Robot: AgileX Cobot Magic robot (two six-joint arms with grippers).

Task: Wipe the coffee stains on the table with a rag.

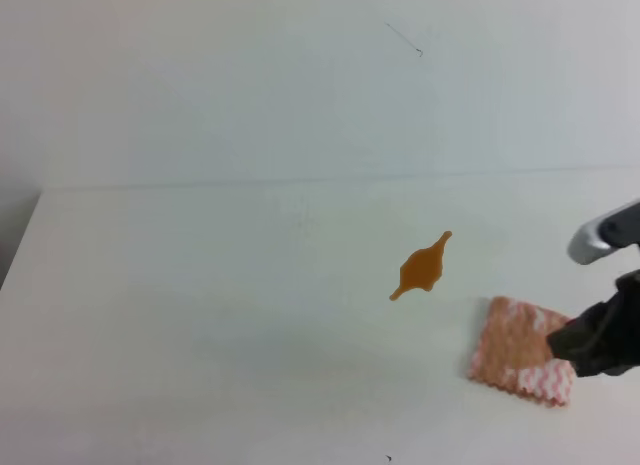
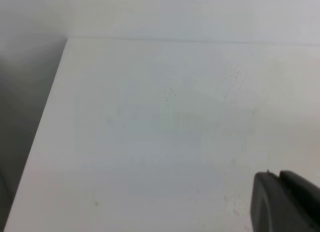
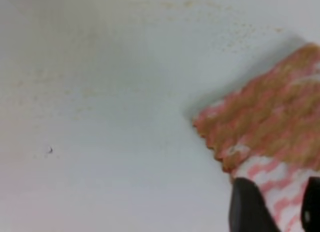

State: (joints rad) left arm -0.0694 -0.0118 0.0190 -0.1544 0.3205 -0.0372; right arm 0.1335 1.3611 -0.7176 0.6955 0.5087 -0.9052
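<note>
The coffee stain (image 1: 422,267), an amber diamond-shaped blot with thin tails, lies on the white table (image 1: 200,315) right of centre. The rag (image 1: 512,345), pink-and-white zigzag with a large tan patch, lies flat to the stain's lower right. My right gripper (image 1: 583,343) is over the rag's right edge. In the right wrist view its dark fingers (image 3: 249,208) stand apart with the rag (image 3: 270,127) between them. My left gripper (image 2: 280,194) shows only as dark fingertips close together over bare table, holding nothing. It is out of the exterior view.
The table's left edge (image 2: 45,127) drops to a grey floor. The pale wall (image 1: 300,75) rises behind the table's back edge. Tiny dark specks (image 1: 389,457) dot the tabletop near the front.
</note>
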